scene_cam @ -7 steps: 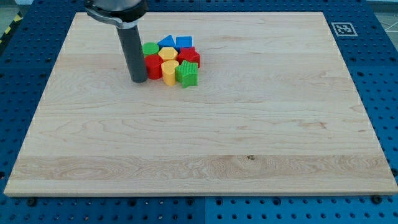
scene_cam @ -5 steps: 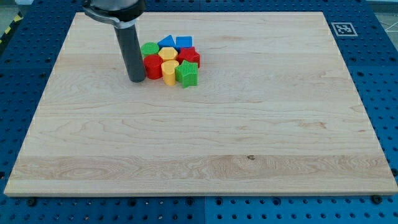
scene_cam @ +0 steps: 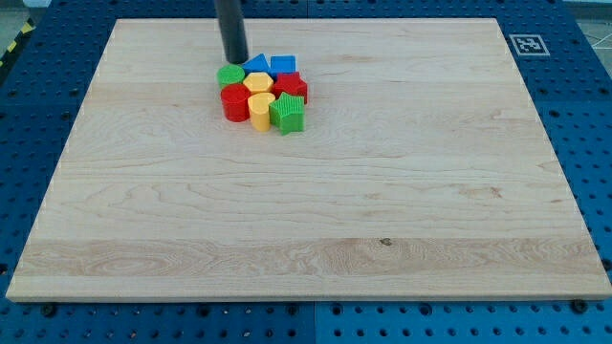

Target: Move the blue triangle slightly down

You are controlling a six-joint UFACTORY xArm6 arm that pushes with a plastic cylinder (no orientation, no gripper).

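The blue triangle (scene_cam: 256, 64) sits at the top of a tight cluster of blocks near the board's upper left middle. My tip (scene_cam: 234, 59) is just to the triangle's upper left, close to it and right above the green round block (scene_cam: 229, 75). A blue cube (scene_cam: 283, 65) lies to the triangle's right. Below them are a yellow block (scene_cam: 257, 82), a red block (scene_cam: 291, 87), a red cylinder (scene_cam: 235, 102), a yellow block (scene_cam: 260, 110) and a green star-shaped block (scene_cam: 287, 113).
The wooden board (scene_cam: 316, 210) lies on a blue perforated table. A black-and-white marker tag (scene_cam: 527, 44) sits at the board's upper right corner.
My tip has moved from the left of the red cylinder up and to the right, to just above the green block beside the blue triangle. The blocks have not moved.
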